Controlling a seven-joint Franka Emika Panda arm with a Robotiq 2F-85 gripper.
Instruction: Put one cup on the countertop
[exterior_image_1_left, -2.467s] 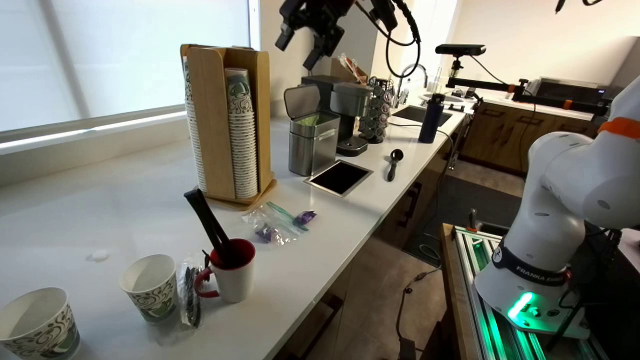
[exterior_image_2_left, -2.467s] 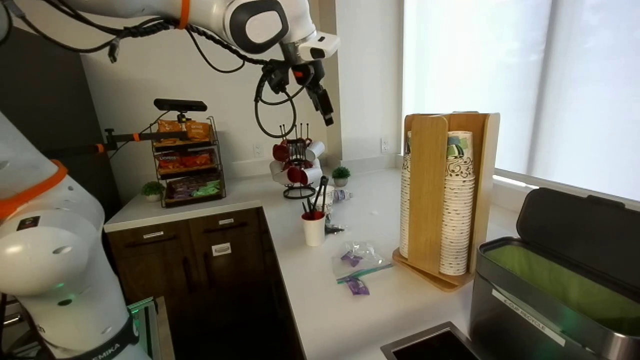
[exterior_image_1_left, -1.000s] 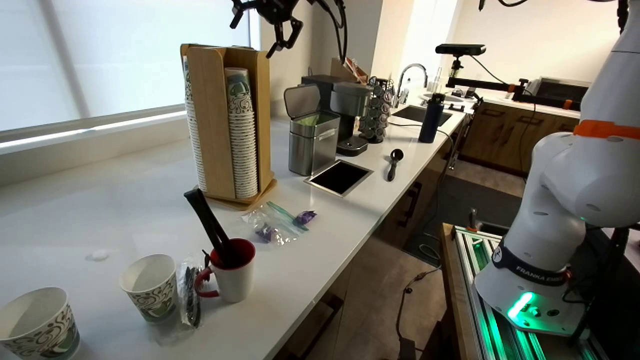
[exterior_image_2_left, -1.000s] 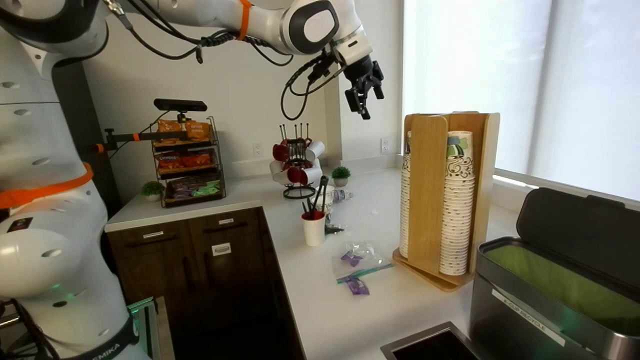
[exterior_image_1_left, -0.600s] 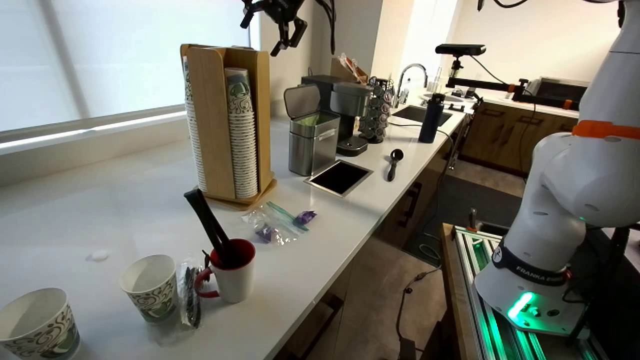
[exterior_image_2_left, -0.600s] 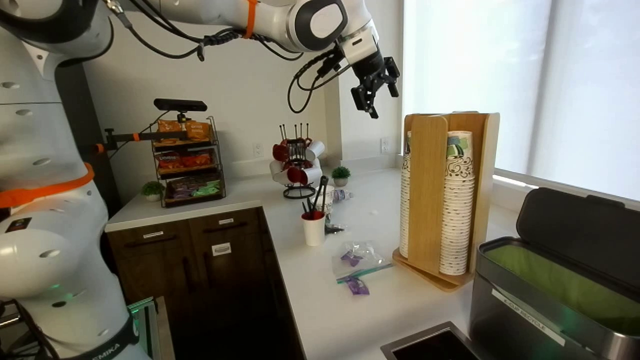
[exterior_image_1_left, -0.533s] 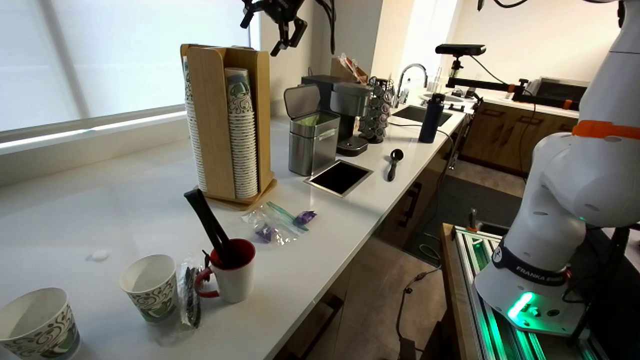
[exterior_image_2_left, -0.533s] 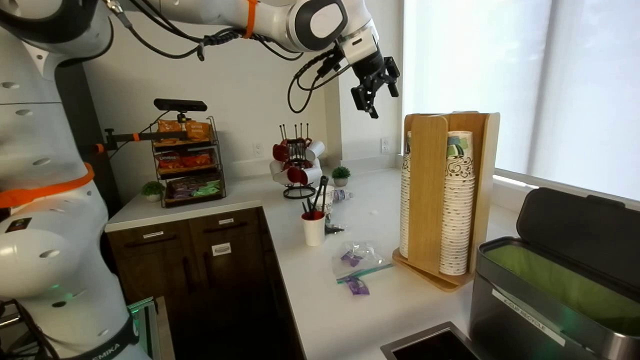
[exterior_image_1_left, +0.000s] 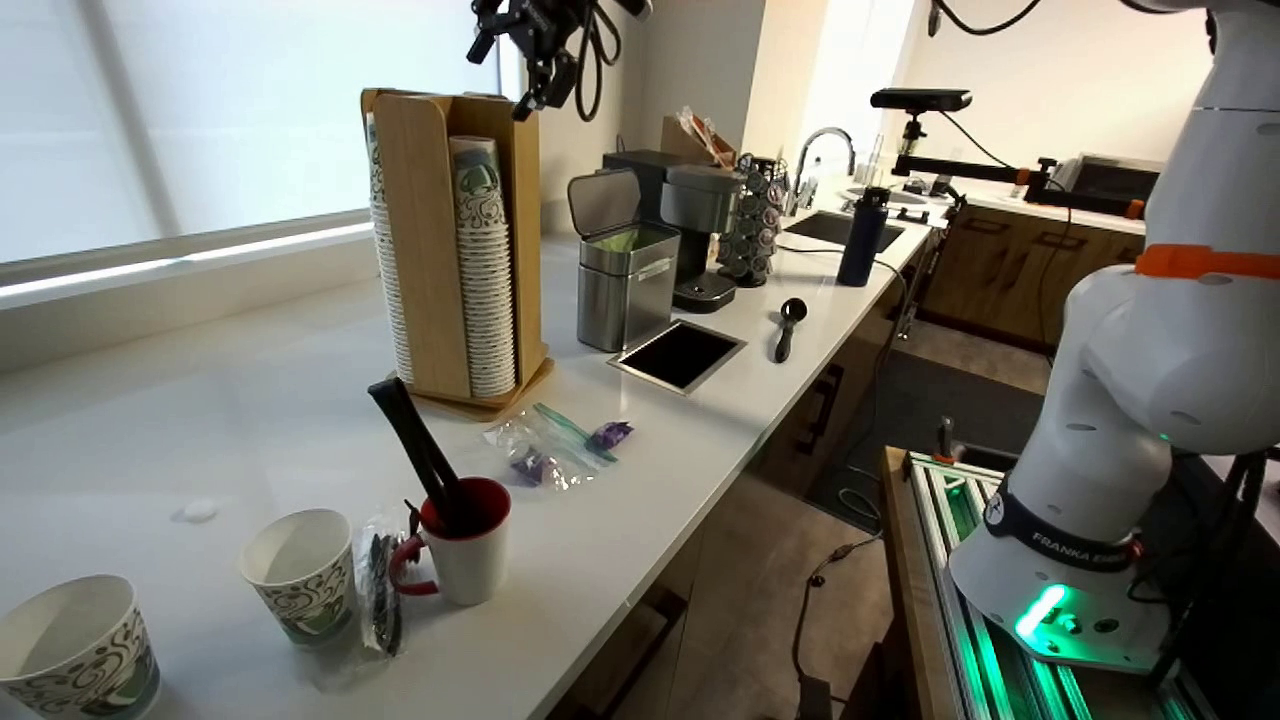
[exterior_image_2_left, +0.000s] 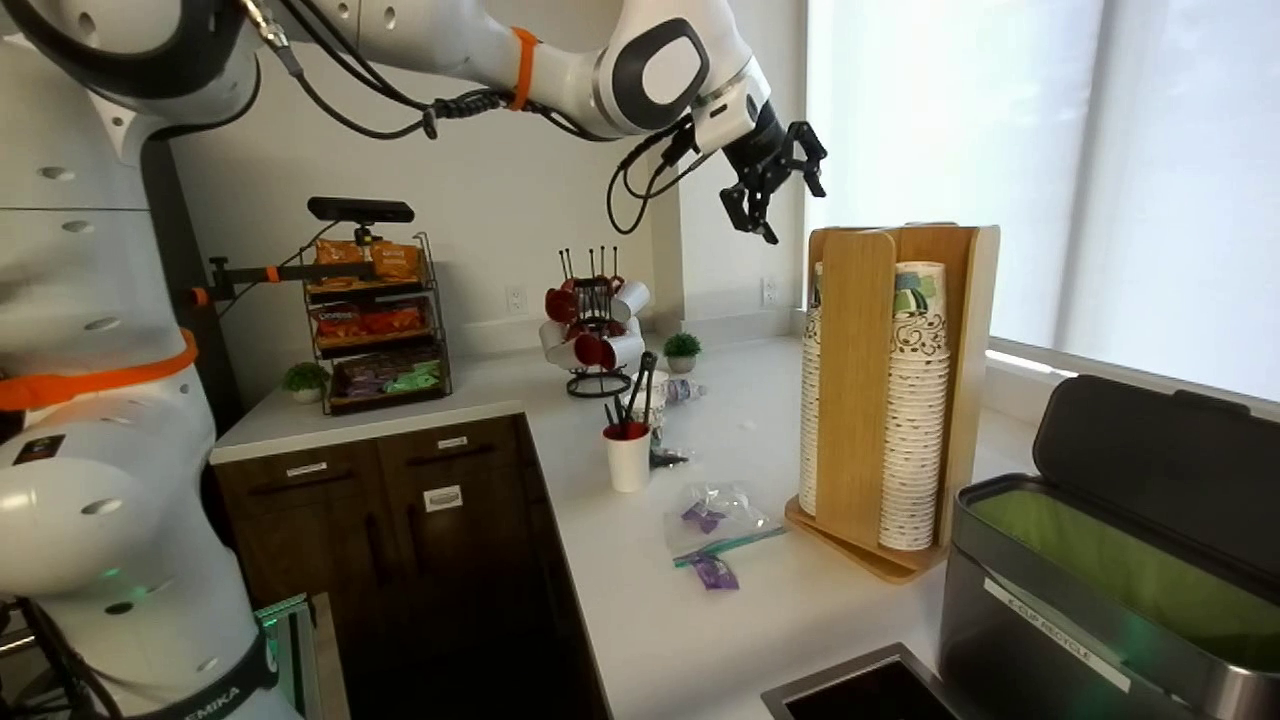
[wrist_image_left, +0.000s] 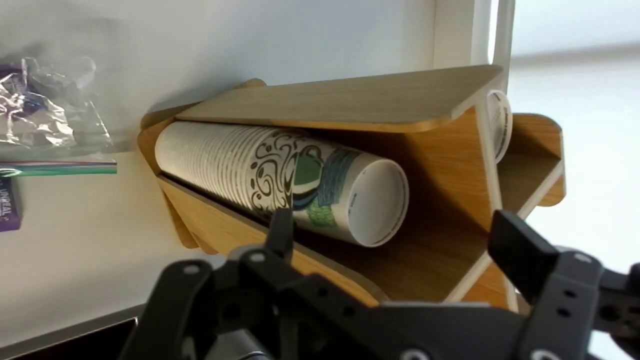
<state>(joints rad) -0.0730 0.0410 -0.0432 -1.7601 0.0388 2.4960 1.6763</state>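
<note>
"How far along is it?"

"Barely started, by my reading. The top paper cup (wrist_image_left: 330, 191) sits base-up on its stack (exterior_image_2_left: 912, 460) inside the wooden cup dispenser (exterior_image_2_left: 857, 400); that pick isn't made."

"And the hand (exterior_image_2_left: 795, 213)?"

"Its fingers (wrist_image_left: 520, 250) stand wide apart with nothing between them. It hangs near the dispenser's top, touching nothing that I can see."

"Aren't there cups out on the tabletop (exterior_image_2_left: 660, 640) already?"

"Yes, in an exterior view two printed paper cups (exterior_image_1_left: 310, 597) stand upright on it. I can't tell whether they count, but with the hand poised here I take the stack's top cup as the one wanted."

"So what's left?"

"Nearly everything: grip that cup, draw it free of its neighbours, carry it over the tabletop, set it down, let go."
</note>
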